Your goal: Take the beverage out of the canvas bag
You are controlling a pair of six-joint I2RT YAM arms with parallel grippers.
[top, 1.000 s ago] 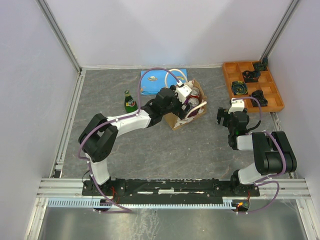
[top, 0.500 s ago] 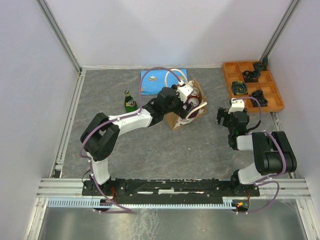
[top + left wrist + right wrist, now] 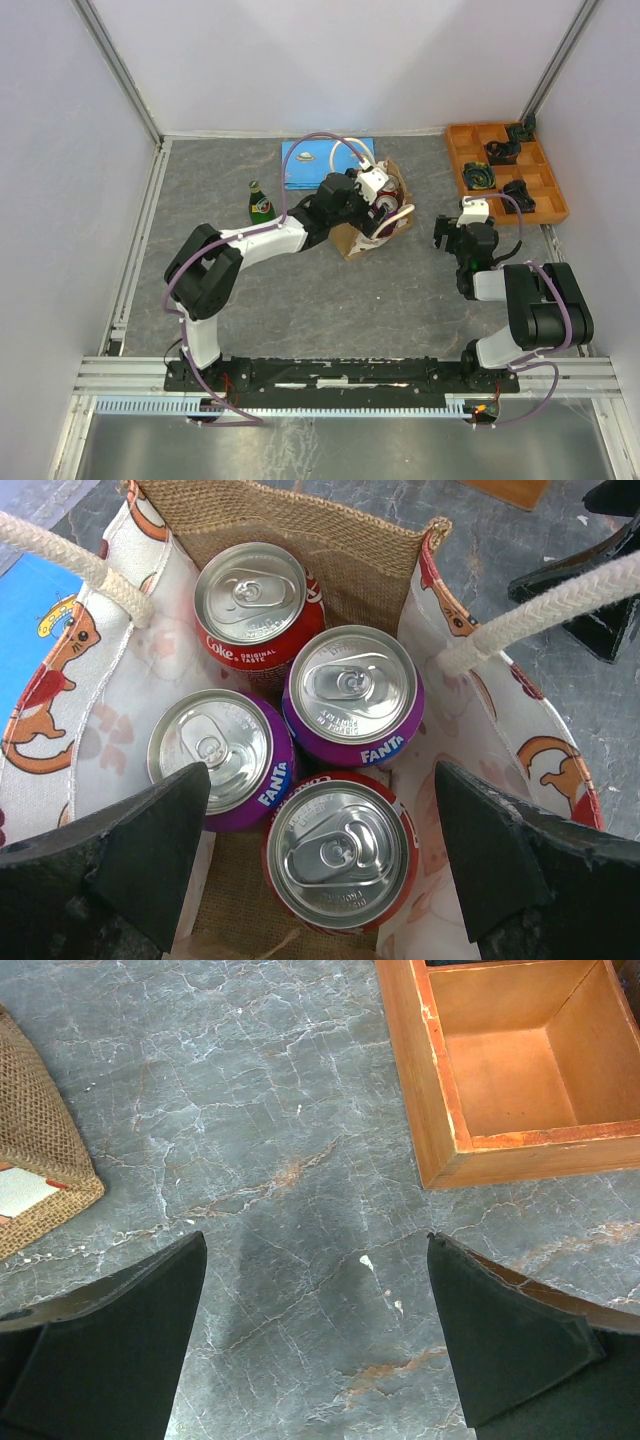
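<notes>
My left fingers (image 3: 140, 850) hang spread and empty over the canvas bag (image 3: 330, 530). Its four cans (image 3: 337, 852) pack tight, so I may jam on neighbouring rims or snag a rope handle (image 3: 540, 610).

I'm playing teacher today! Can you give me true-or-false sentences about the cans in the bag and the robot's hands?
The canvas bag holds four cans. True.
All the cans are purple. False: two are purple, like the Fanta can, and two red, like the Coke can.
The left gripper is open and holds nothing. True.
The right gripper grips a can. False: it is open and empty above the table.
The green bottle is in the bag. False: it stands outside on the table.
</notes>
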